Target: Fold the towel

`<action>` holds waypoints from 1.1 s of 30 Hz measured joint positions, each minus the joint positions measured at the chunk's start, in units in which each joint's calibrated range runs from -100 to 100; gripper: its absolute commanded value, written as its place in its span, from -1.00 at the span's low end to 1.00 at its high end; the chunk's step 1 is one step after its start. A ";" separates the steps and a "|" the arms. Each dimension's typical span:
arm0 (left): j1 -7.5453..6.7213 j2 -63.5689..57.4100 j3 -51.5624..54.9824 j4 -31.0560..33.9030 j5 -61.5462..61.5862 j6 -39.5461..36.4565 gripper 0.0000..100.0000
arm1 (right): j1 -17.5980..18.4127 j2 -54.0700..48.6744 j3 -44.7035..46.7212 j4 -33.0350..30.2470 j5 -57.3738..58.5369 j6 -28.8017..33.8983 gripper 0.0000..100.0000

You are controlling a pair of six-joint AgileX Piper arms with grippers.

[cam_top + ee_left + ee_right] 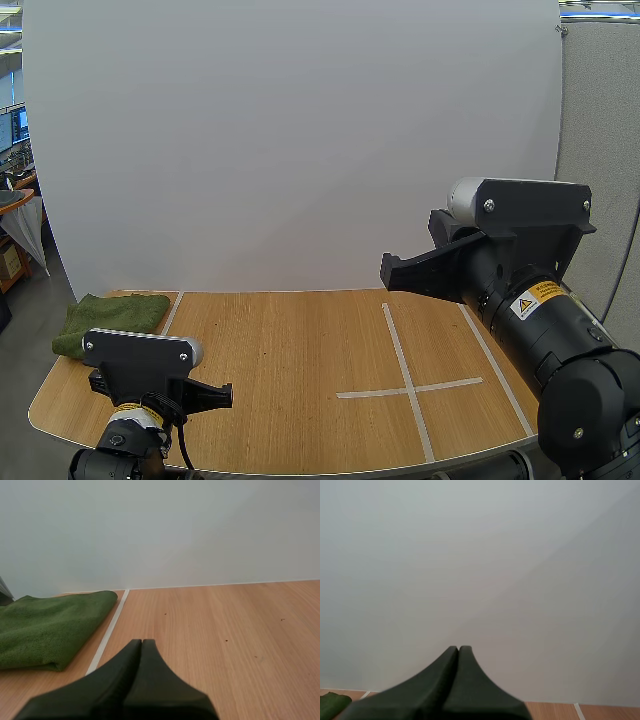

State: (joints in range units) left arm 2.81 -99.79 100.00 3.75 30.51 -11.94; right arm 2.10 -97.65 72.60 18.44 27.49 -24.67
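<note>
Towel (110, 318) (45, 625), green and of a soft pile, is seen lying at the far left corner of the desk (300, 350), doubled over on itself with its rounded fold turned toward the near side. It is bordered on its right by a strip of white tape (172, 310) (107, 635), which it lies just beside, not quite touching it at the far end. A second set of tape strips, laid as a cross (410, 385), is found on the right half of the wooden surface, well apart from the green cloth. A plain white backdrop (300, 140) is set up behind the desk.

The left pincer (141, 642) is held closed on nothing, its two black fingers pressed together into one dark wedge, low over the wood and to the near right of the tape strip. The right pincer (458, 649) is likewise closed and empty (its tips are seen against the backdrop, raised above the desk), and a corner of the green cloth is caught far off to its left.

On the right arm (540, 310) a yellow warning label (537, 298) is fixed, bearing a triangle symbol; its small lettering cannot be read. No other writing or brand can be made out.
</note>
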 measured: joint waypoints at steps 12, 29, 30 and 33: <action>0.00 0.00 0.00 0.09 0.00 0.00 -1.00 | 0.00 0.00 0.00 0.00 0.00 0.00 -1.00; 0.00 0.00 0.00 0.09 0.15 0.00 -1.00 | -0.50 -1.96 1.04 -3.23 18.85 0.00 -1.00; 0.00 0.00 0.00 0.09 0.15 0.00 -1.00 | -0.71 -1.96 2.07 -3.37 18.97 0.00 -1.00; 0.00 0.00 0.00 0.09 0.15 0.00 -1.00 | -1.28 -1.96 5.47 -3.48 18.12 0.00 -1.00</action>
State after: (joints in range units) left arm 2.81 -99.79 100.00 3.85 30.66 -11.94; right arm 0.83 -99.60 78.07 14.96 45.60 -24.67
